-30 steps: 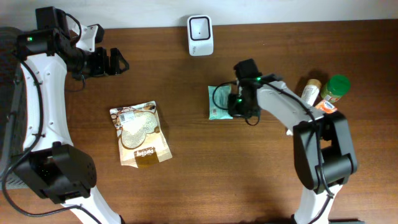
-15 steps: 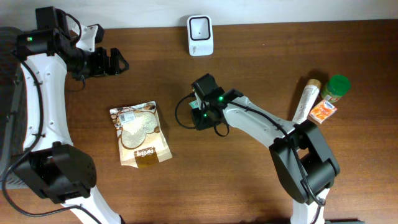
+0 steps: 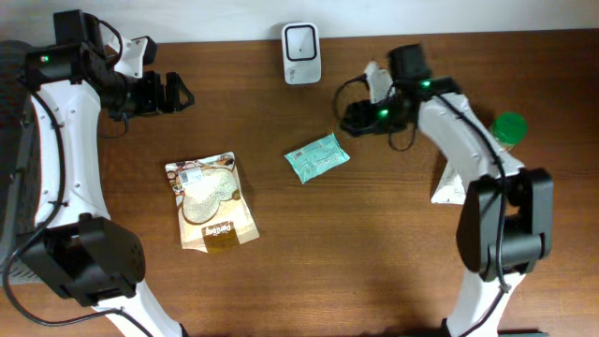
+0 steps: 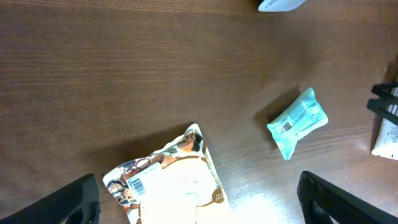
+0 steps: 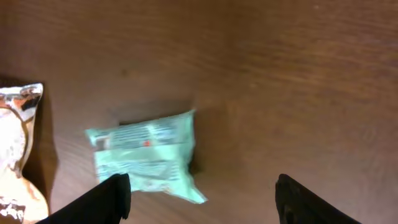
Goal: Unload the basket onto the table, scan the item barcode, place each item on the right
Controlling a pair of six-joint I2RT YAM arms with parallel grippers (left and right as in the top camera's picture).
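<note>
Although the teal packet is the thing to be scanned, it lies flat on the table, held by nobody, below and just ahead of the right gripper. That gripper hangs above the wood with its jaws spread and nothing between them. The left gripper is likewise wide apart and empty, with the packet well away from it and a snack bag lying nearer. The scanner stands ahead of the right gripper and off to one side, near but apart, and the packet is not in front of its window.

By my reading, the scan is left to do, or at least nothing shows it done. The packet would need to be gripped, lifted and turned so its code faces the scanner.

Only the overhead view shows the whole scanner, both arms, and the gap between packet and scanner. The left wrist view makes out a barcode on the packet's upturned face, near one end, and another on the snack bag; just a corner of the scanner enters at its top edge. The right wrist view shows its own fingers splayed to either side, the packet on the table beyond them, and no scanner.
</note>
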